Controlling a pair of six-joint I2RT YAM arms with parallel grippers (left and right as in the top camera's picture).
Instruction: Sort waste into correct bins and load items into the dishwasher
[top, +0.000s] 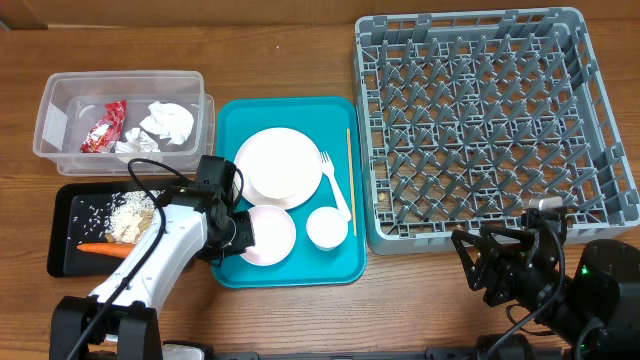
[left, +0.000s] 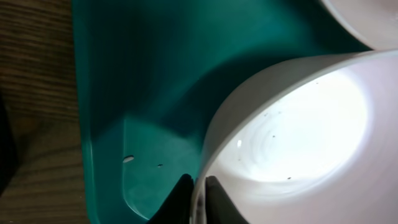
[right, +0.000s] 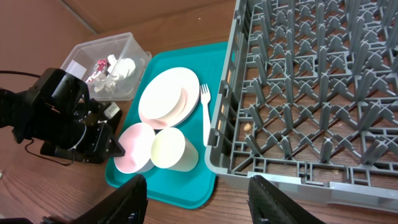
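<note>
My left gripper (top: 243, 236) is shut on the left rim of a white bowl (top: 268, 235) on the teal serving tray (top: 340, 265); its fingers (left: 198, 200) pinch the bowl's wall (left: 292, 130). A white plate (top: 278, 165) with a second bowl on it, a small white cup (top: 327, 227), a white fork (top: 336, 187) and a thin wooden stick (top: 350, 180) lie on the same tray. The clear tub (top: 60, 100) holds the red wrapper (top: 104, 127) and napkins (top: 168, 122). The black tray (top: 70, 205) holds rice (top: 132, 215) and the carrot (top: 103, 249). My right gripper (right: 198, 199) is open before the grey dish rack (top: 600, 95).
The dish rack (right: 323, 81) fills the right half of the table and reaches close to my right arm. The wooden table's front edge runs below the serving tray (right: 180, 186). Bare wood lies left of the serving tray (left: 37, 93).
</note>
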